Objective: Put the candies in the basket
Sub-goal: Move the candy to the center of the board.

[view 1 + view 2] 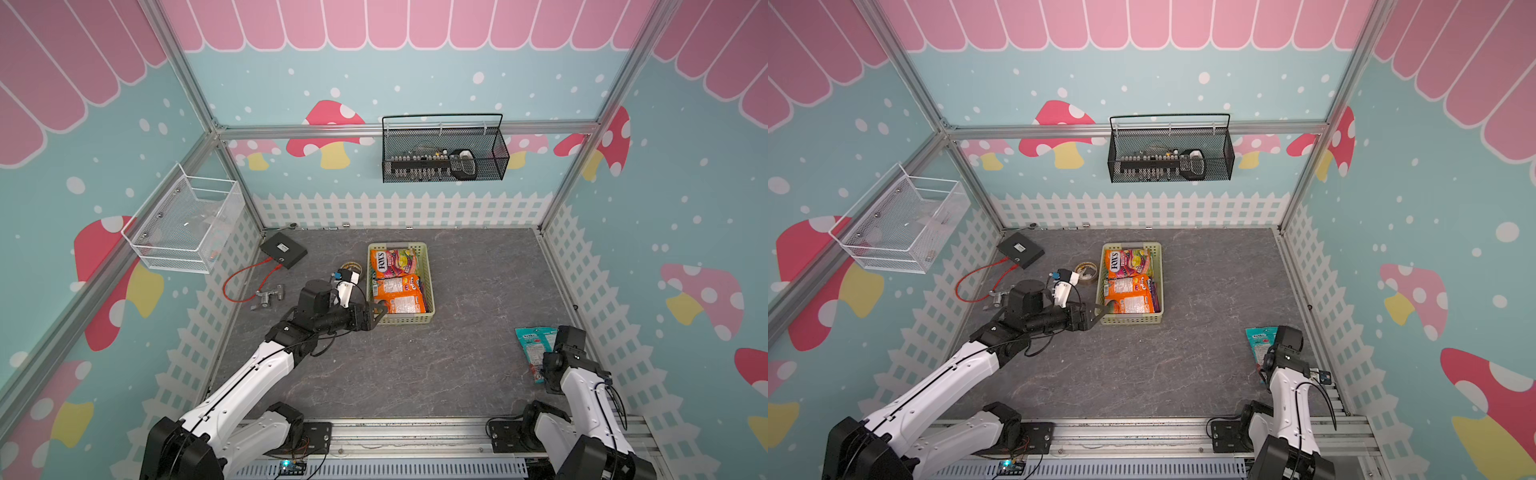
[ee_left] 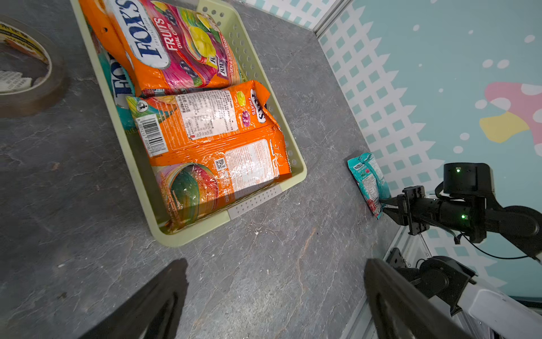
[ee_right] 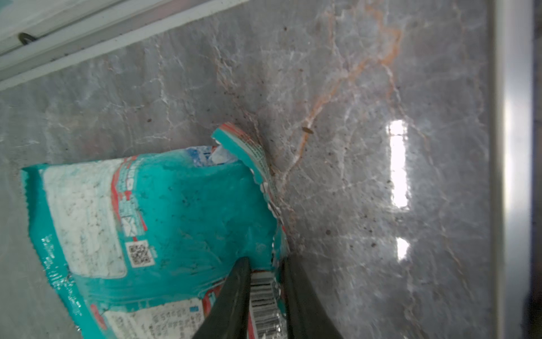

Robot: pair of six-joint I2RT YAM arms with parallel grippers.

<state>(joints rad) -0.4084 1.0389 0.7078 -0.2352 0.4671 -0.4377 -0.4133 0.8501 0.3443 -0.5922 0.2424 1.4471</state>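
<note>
Grey tabletop [image 1: 415,374]: teal bag [image 1: 530,345] lies well apart from the basket [image 1: 409,319]. Right gripper [image 3: 266,264] straddles its edge, you can't tell if clamped; left gripper [image 2: 275,262] gapes empty. Likely light, slippery film; take the crimped seam.

We see white shells on our left arm [image 1: 266,361] and right arm [image 1: 582,390], black joints [image 1: 316,297], thin black cables [image 2: 492,256], a black left gripper [image 2: 275,264].

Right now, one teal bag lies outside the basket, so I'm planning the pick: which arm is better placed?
Right. The right gripper straddles an edge of the teal candy bag on the table; the left gripper hangs open and empty beside the basket, well away.
</note>
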